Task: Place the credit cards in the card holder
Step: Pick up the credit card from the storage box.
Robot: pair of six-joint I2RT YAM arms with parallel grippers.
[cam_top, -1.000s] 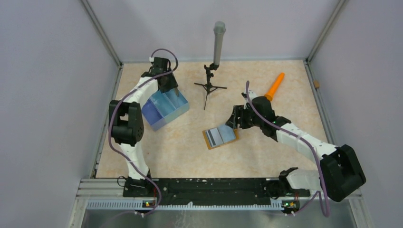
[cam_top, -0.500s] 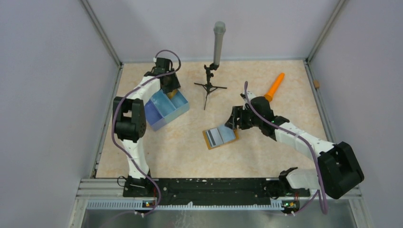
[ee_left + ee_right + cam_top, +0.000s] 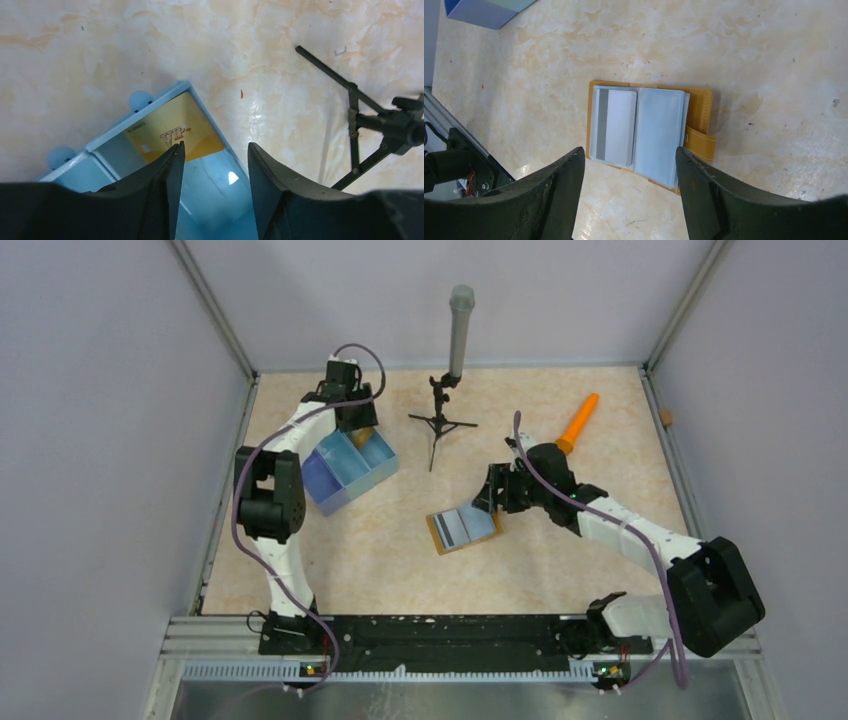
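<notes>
Now your left gripper [image 3: 214, 147], jaws parted and empty, has shifted over the gold card [image 3: 172, 135] in the tray [image 3: 207, 112], likely the next pick; right gripper [image 3: 630, 152] hangs open above the wallet [image 3: 701, 107].

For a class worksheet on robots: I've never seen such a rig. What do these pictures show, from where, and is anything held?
Two robot arms are bolted at the near edge of a table. One picture looks down from above; the other two come from a camera on each wrist, looking past that arm's own tips. The dark left fingers stand open above a blue divided tray with a gold card marked VIP in one compartment. The right fingers stand open above an open mustard card holder, a grey striped card lying on its left side. An orange cone-shaped stick and a small tripod stand also sit there. Nothing is held.
</notes>
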